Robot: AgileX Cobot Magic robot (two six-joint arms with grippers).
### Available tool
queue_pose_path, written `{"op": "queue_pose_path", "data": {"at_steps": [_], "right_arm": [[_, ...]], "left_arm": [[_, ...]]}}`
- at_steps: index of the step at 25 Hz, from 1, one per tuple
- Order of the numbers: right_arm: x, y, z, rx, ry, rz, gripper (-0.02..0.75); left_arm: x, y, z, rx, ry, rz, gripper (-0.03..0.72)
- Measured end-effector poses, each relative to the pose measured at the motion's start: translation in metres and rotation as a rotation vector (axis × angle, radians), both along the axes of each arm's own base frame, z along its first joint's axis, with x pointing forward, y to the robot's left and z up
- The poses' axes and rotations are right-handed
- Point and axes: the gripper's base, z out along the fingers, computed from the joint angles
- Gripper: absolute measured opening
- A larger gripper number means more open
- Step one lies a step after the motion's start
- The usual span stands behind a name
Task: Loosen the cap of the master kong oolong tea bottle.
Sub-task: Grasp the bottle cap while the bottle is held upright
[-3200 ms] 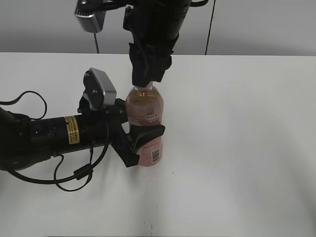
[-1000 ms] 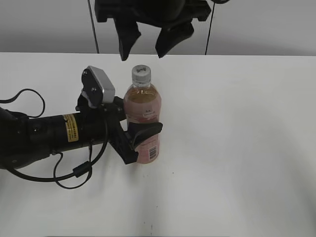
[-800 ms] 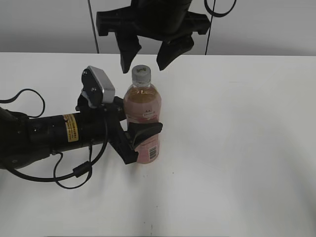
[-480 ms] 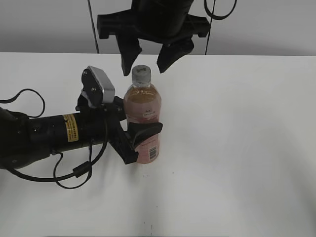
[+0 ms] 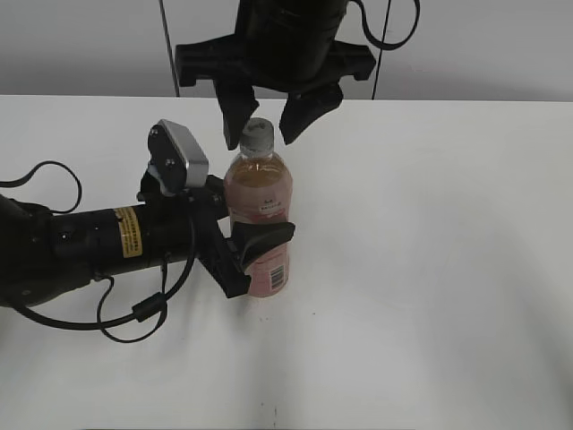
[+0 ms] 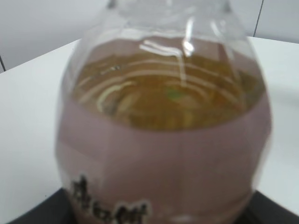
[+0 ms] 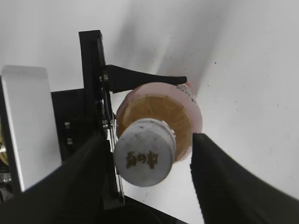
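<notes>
Right gripper [image 5: 266, 125] hangs from above, jaws spread wide, one finger on each side of the cap [image 5: 258, 133]. In the right wrist view both dark fingers [image 7: 222, 179] flank the cap [image 7: 145, 157] with clear gaps; neither touches it, nothing held.

Left gripper [image 5: 255, 246] reaches in sideways from the left, closed around the lower body of the master kong oolong tea bottle [image 5: 260, 210], one curved finger wrapping the front at label height. Left wrist view is filled by the bottle's [image 6: 163, 135] shoulder and amber tea; the fingers themselves are barely visible there.

Bottle is held upright just above the white table [image 5: 430, 269], left of centre, cap on the neck. Pink label and barcode face the camera. The silver wrist camera [image 5: 179, 157] on the left arm sits just beside the bottle's shoulder.
</notes>
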Motion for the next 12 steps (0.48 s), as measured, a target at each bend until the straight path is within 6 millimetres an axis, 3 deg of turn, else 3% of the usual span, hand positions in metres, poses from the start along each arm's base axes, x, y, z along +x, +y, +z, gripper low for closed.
{"op": "queue_pose_path", "data": {"at_steps": [4, 7, 12], "right_arm": [[0.0003, 0.0002, -0.0009, -0.001, 0.002, 0.0, 0.389], [0.0006, -0.0001, -0.0009, -0.011, -0.011, 0.028, 0.283], [0.0007, 0.0, -0.0008, -0.064, -0.094, 0.295, 0.273]], "left_arm": [[0.0, 0.0, 0.0, 0.0, 0.0, 0.0, 0.385], [0.0, 0.0, 0.0, 0.0, 0.0, 0.0, 0.385], [0.0, 0.0, 0.0, 0.0, 0.0, 0.0, 0.385]]}}
